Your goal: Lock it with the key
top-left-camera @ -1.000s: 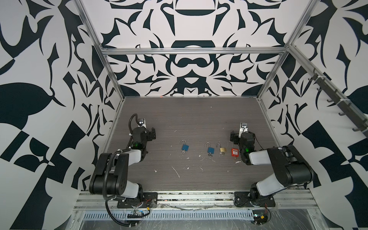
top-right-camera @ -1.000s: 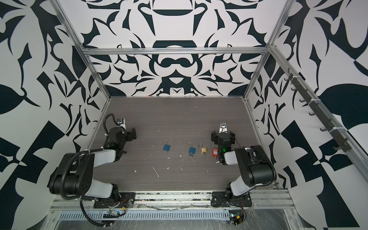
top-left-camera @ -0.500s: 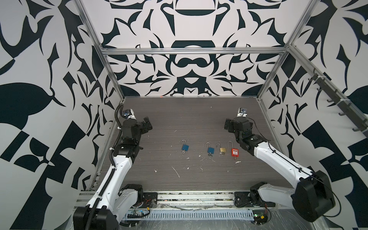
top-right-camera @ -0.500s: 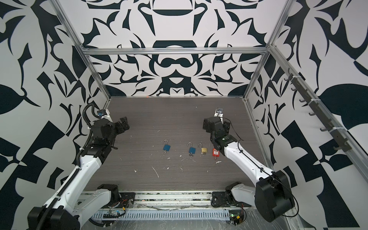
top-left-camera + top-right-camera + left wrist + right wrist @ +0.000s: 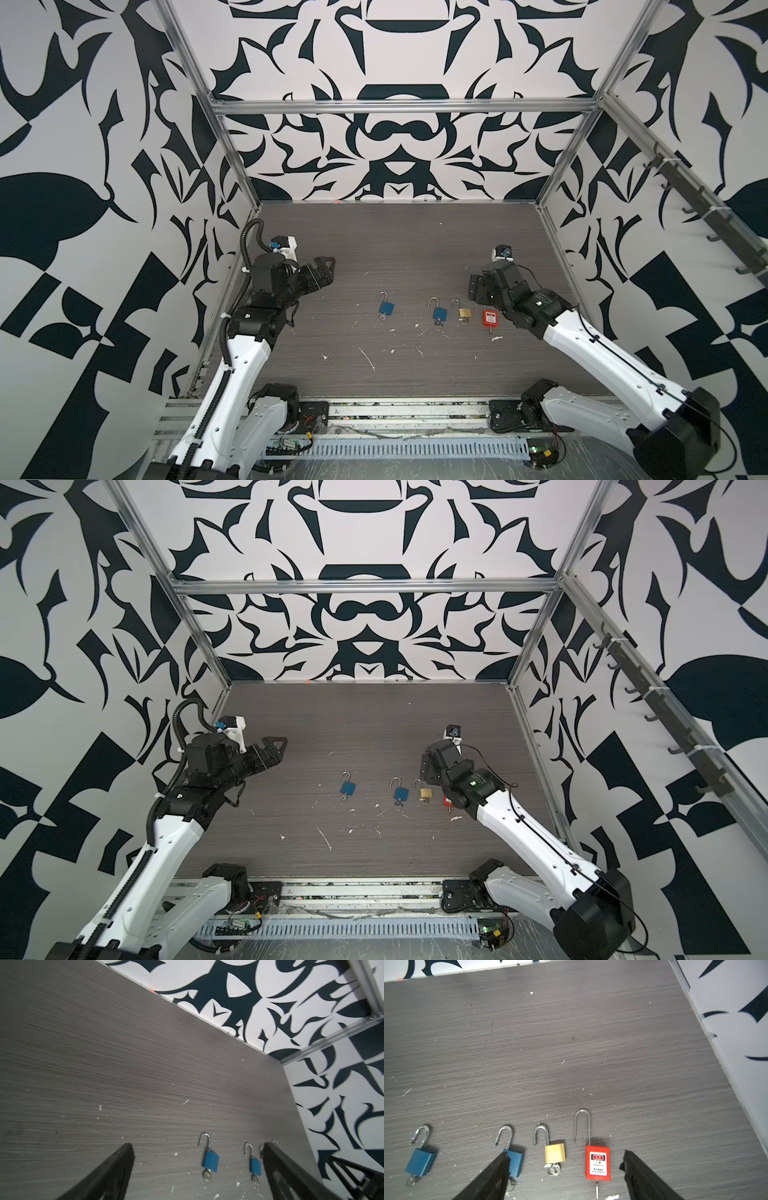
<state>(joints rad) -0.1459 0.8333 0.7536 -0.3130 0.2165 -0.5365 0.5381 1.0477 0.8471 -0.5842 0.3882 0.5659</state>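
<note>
Four padlocks lie in a row on the grey table, all with open shackles and a key in the bottom. From left to right they are a blue one (image 5: 386, 308) (image 5: 211, 1161) (image 5: 421, 1161), a second blue one (image 5: 440, 313) (image 5: 517, 1162), a brass one (image 5: 465, 312) (image 5: 554, 1153) and a red one (image 5: 490, 318) (image 5: 597, 1162). My left gripper (image 5: 326, 272) (image 5: 198, 1147) hovers open, left of the row and above the table. My right gripper (image 5: 478, 289) (image 5: 566, 1155) hangs open well above the table near the brass and red padlocks, holding nothing. The red padlock's key (image 5: 597, 1189) sticks out below its body.
Small white scraps (image 5: 368, 359) litter the table in front of the padlocks. Patterned walls with aluminium posts (image 5: 559, 174) close in the table on three sides. A metal rail (image 5: 395, 415) with the arm bases runs along the front edge.
Both arms have unfolded from a low tucked pose and lifted. The left gripper now points toward the padlocks. The right gripper has swung up over the right end of the row.
</note>
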